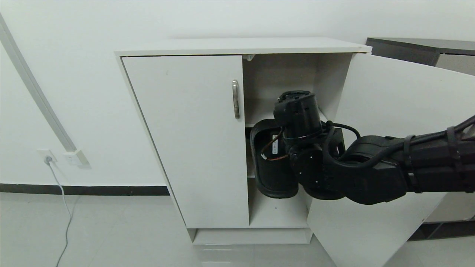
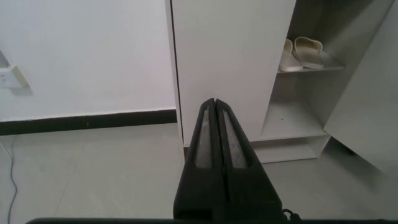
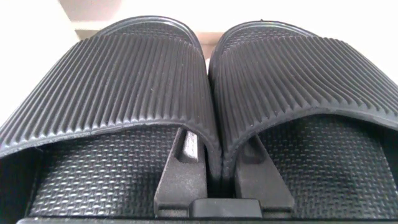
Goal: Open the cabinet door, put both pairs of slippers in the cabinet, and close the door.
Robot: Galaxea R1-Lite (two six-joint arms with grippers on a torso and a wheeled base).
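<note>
The white cabinet [image 1: 241, 46] stands against the far wall. Its left door [image 1: 185, 141] is shut, with a metal handle [image 1: 235, 99] near its inner edge, and its right door [image 1: 389, 111] is swung wide open toward the near right. The right arm comes in from the right, across the front of the open door, and its wrist sits at the opening of the cabinet's right half.

The right tool [image 3: 217, 168] is grasping the black slippers [image 1: 272, 178]. The wrist view shows one finger [image 3: 183, 168] under each ribbed strap, pinching the pair's touching inner sides together. In the head view the pair hangs upright at about mid-height in the opening, just left of the wrist and close beside the edge of the shut left door. I cannot tell whether it rests on a shelf.

The left tool [image 2: 214, 112] is clenched, with its two fingers pressed flat together and nothing between them. It hangs low over the pale floor [image 2: 93, 168] in front of the cabinet. Beyond it a pair of light slippers [image 2: 305, 53] lies side by side on a shelf [image 2: 311, 68] inside the open right half.

A wall socket with a cable [image 1: 46, 157] sits low on the wall, well left of the cabinet
</note>
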